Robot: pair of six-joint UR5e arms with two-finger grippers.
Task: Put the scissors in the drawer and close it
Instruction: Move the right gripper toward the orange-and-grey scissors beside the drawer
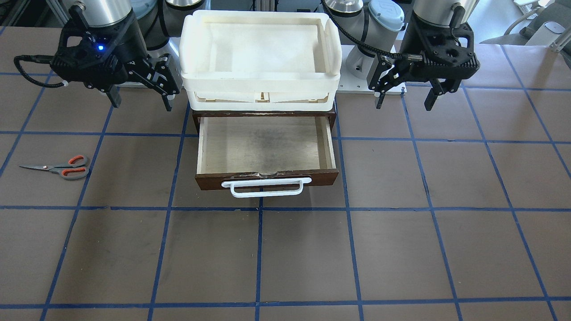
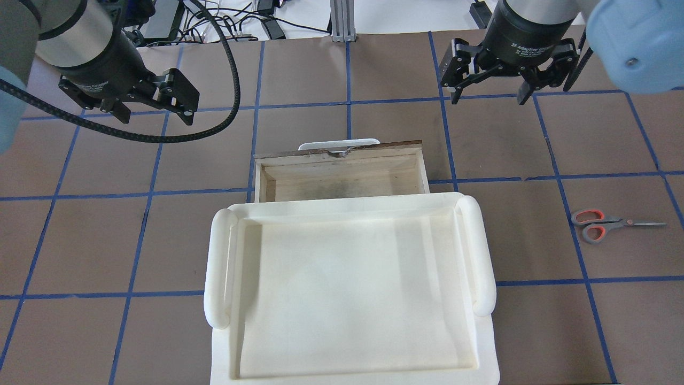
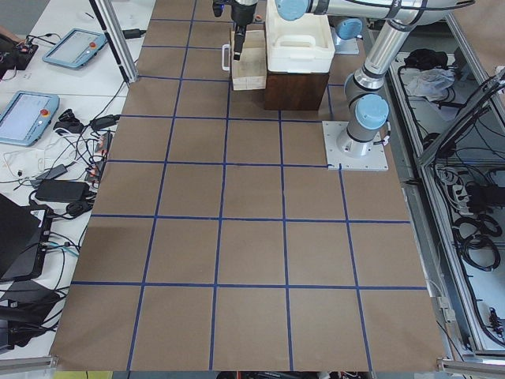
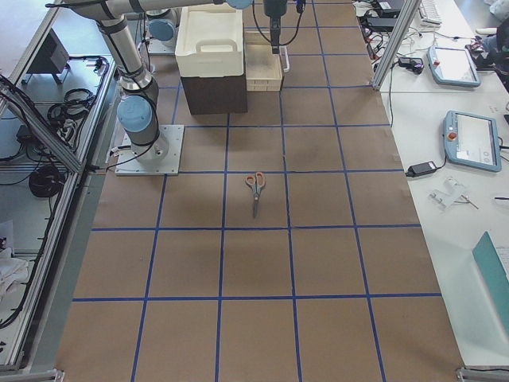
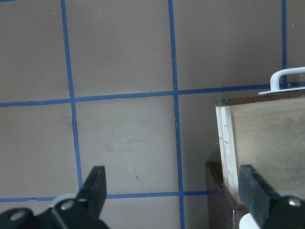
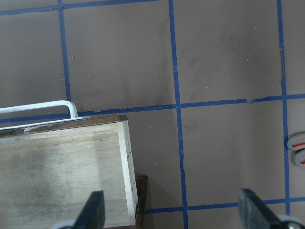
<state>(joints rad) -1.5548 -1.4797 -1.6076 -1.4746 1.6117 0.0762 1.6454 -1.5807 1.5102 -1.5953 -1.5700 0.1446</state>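
Note:
The scissors (image 1: 58, 168), with silver blades and grey, orange-lined handles, lie flat on the brown mat on my right side, well away from the drawer; they also show in the overhead view (image 2: 604, 224) and the exterior right view (image 4: 255, 191). The drawer (image 1: 267, 151) is pulled open and empty, its white bar handle (image 1: 266, 186) at the front. My right gripper (image 1: 142, 103) is open and empty, hovering beside the cabinet, with both scissors handles at its wrist view's edge (image 6: 298, 149). My left gripper (image 1: 404, 104) is open and empty on the other side.
A white plastic tray (image 1: 261, 84) sits on top of the dark-brown cabinet, above the drawer. The mat (image 1: 401, 249) is marked with a blue tape grid. The arms' base plates (image 4: 151, 151) stand behind the cabinet.

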